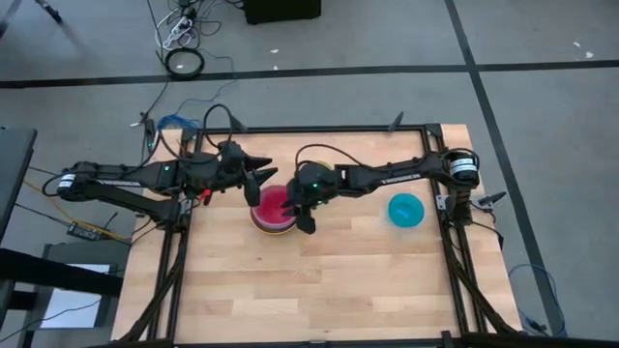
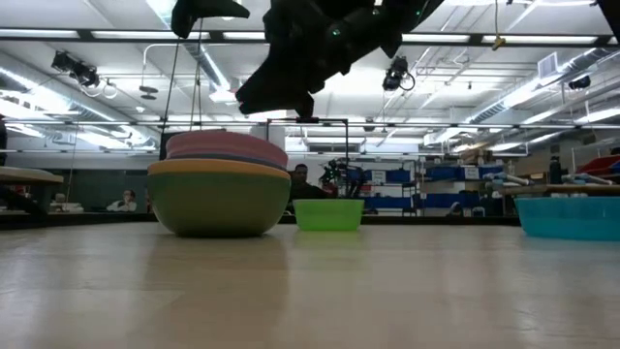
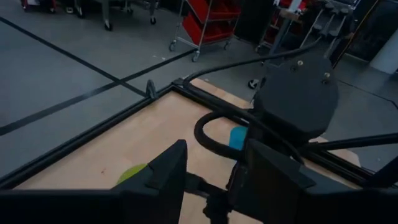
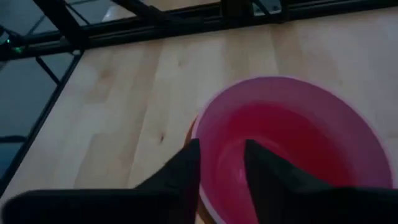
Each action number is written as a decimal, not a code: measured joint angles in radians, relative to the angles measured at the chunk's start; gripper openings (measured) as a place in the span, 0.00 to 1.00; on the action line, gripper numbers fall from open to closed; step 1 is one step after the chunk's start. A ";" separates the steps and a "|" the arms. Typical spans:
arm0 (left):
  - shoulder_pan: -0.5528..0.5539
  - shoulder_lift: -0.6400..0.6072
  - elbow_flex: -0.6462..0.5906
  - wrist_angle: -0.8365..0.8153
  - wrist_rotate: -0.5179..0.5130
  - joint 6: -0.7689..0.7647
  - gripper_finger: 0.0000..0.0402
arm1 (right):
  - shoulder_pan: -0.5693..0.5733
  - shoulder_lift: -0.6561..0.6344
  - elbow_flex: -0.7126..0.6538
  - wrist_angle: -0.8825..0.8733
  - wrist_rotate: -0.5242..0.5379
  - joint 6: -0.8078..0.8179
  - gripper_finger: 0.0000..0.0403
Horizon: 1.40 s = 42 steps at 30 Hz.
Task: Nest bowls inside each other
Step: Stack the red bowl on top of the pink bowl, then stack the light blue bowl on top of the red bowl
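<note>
A stack of nested bowls [image 1: 271, 217] stands left of the table's middle: dark green [image 2: 218, 208] at the bottom, then orange, a bluish rim, and pink [image 4: 292, 118] on top. The pink bowl's inside looks a deeper red. My right gripper [image 4: 222, 171] hovers open just over the stack's right rim and slants down toward the table's left. My left gripper [image 1: 259, 181] stands open at the stack's far left side, raised above it. A lime green bowl [image 2: 328, 214] and a teal bowl [image 1: 406, 209] rest on their bases on the table.
The teal bowl sits alone toward the right edge, and the lime green bowl lies beyond the stack under my right arm [image 1: 387, 177]. A black frame [image 1: 319, 129] borders the table's far side and both flanks. Bare wood fills the near half.
</note>
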<state>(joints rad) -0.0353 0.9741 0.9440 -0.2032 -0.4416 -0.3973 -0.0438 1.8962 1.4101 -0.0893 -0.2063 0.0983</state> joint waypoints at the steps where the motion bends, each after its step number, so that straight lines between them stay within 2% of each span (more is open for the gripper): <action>1: 0.000 0.000 0.000 -0.002 0.000 -0.003 0.43 | -0.002 -0.005 0.000 -0.006 0.000 0.005 0.31; 6: 0.000 0.000 0.000 -0.016 0.000 -0.007 0.43 | -0.003 -0.041 0.000 -0.037 0.003 0.017 0.42; 9: 0.000 0.000 0.000 -0.036 0.001 -0.027 0.43 | -0.009 -0.086 0.000 -0.155 0.035 0.009 0.44; 14: 0.000 -0.001 0.000 -0.105 0.001 -0.061 0.43 | -0.029 -0.203 0.000 -0.525 0.243 -0.021 0.43; 16: 0.000 0.000 0.000 -0.129 0.002 -0.076 0.43 | -0.034 -0.253 0.000 -0.685 0.295 0.010 0.42; 22: 0.000 0.000 0.000 -0.140 0.001 -0.080 0.43 | -0.064 -0.354 0.000 -1.159 0.309 0.164 0.42; 25: 0.000 0.000 0.000 -0.139 0.001 -0.080 0.43 | -0.072 -0.397 -0.024 -1.277 0.309 0.225 0.44; 33: 0.000 0.000 0.000 -0.167 0.001 -0.080 0.43 | -0.066 -0.533 -0.275 -1.233 0.206 0.333 0.45; 42: 0.000 0.000 0.000 -0.169 -0.003 -0.082 0.43 | -0.062 -0.614 -0.602 -0.898 0.088 0.429 0.45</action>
<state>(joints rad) -0.0357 0.9739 0.9440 -0.3720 -0.4441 -0.4797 -0.1059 1.2823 0.8083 -0.9874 -0.1184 0.5272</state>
